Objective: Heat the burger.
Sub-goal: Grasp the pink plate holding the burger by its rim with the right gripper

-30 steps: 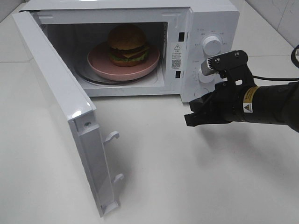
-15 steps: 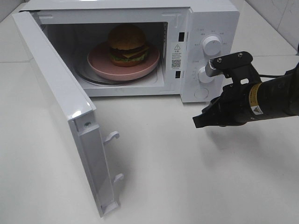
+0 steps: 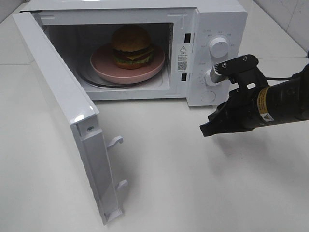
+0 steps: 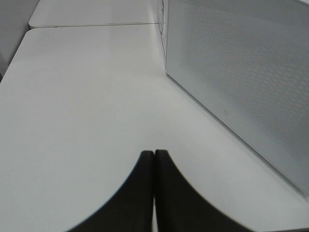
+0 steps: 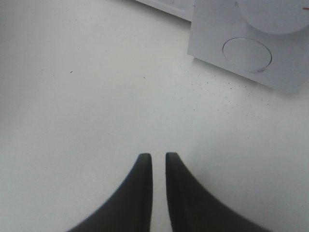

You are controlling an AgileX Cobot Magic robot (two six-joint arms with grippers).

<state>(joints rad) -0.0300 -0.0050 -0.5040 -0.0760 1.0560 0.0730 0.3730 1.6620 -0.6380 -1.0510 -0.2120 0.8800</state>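
Right gripper (image 3: pixel 205 129) pulling back rightward from the microwave (image 3: pixel 219 19) front since a second ago, now sitting slightly lower.
Right arm reaching in near-horizontal, fingertips pointing down-left over the white table (image 3: pixel 193 193), barely parted, gripping nothing. Left gripper (image 4: pixel 154 152) staying pressed together near the swung-open door (image 4: pixel 241 72). Burger (image 3: pixel 131 46) sitting on the pink plate (image 3: pixel 102 66) inside the microwave.

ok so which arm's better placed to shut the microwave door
Likely left: the left gripper sits just outside the open door, ready to push it shut. The right gripper is off by the dials.
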